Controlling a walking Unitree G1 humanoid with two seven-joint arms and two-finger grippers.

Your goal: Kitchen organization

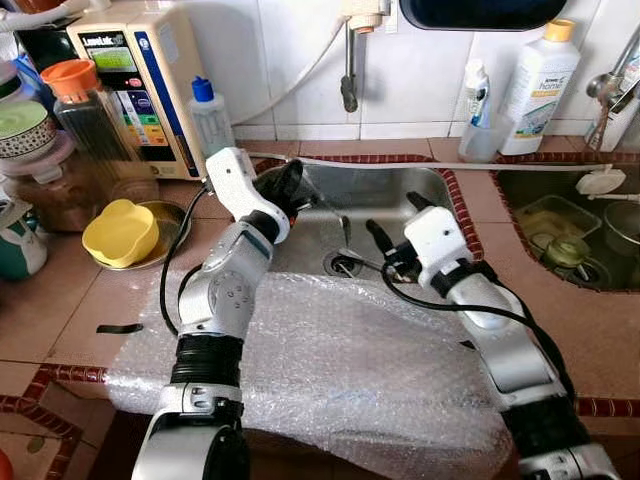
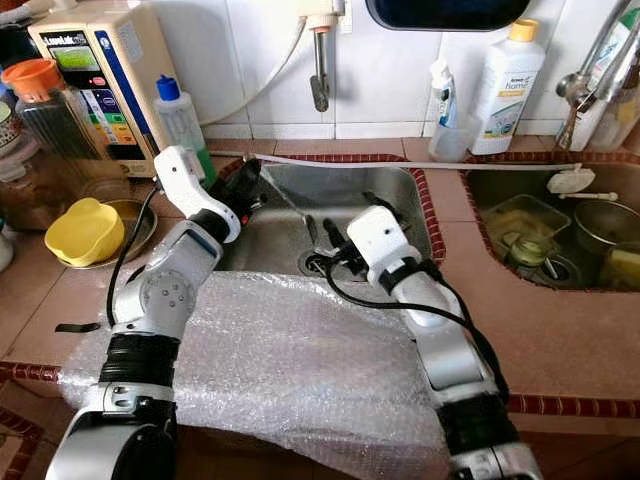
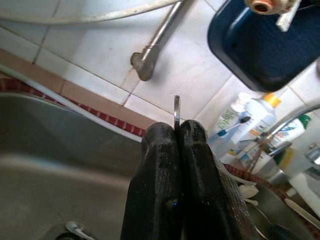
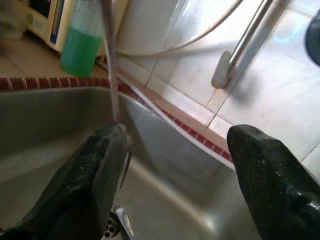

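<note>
Left wrist view is showing your left hand (image 3: pixel 177 145) pinching a thin metal utensil (image 3: pixel 176 111) by its edge, fingers closed tight on it, above the sink (image 1: pixel 400 195). That narrow hold is risking a twist or slip, and the piece would be dropping toward the sink drain (image 1: pixel 343 264). Your left arm is reaching forward over the sink's back-left corner; your right hand (image 1: pixel 390 222) is hovering over the basin, fingers spread wide, holding nothing.

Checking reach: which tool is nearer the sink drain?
Right. The right tool hangs open just above the drain; the left tool is up near the sink's back-left corner.
</note>
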